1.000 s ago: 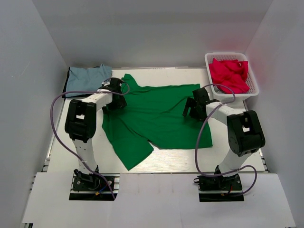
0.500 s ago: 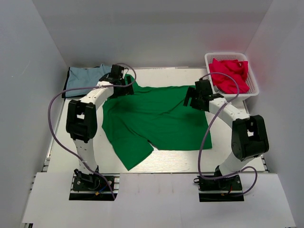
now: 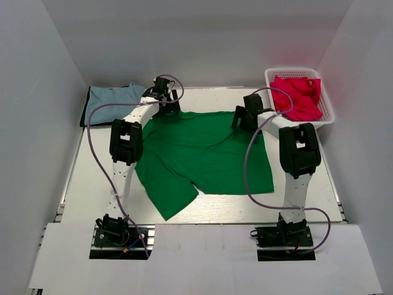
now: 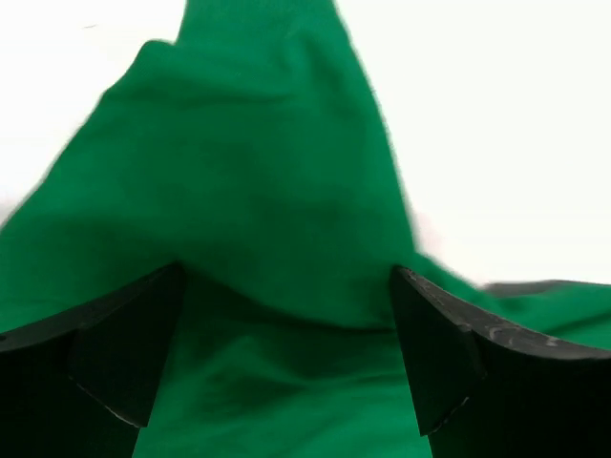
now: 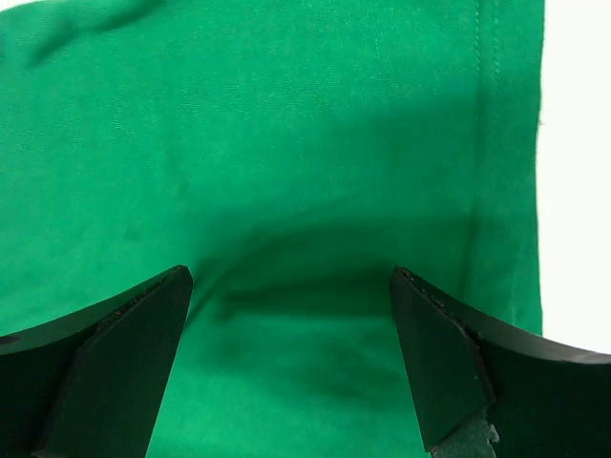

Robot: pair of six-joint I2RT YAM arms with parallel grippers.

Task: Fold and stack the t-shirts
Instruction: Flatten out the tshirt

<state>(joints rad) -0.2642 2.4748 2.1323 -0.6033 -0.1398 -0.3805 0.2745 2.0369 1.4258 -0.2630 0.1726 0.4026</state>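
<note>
**A:** Green t-shirt (image 3: 202, 157): how far along?

**B:** Not folded yet. It lies spread flat beneath me. My left gripper (image 4: 286, 275) and right gripper (image 5: 289, 277) hang over its far corners, jaws wide apart, holding nothing.

**A:** The others?

**B:** Left of my left gripper, the grey-blue t-shirt (image 3: 110, 101) looks folded. Right of my right one, crimson t-shirts (image 3: 296, 97) sit crumpled in the white basket (image 3: 307, 125).

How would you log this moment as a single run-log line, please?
green t-shirt: spread out | left tool: open over far-left corner | right tool: open over far-right corner | held: nothing
</note>
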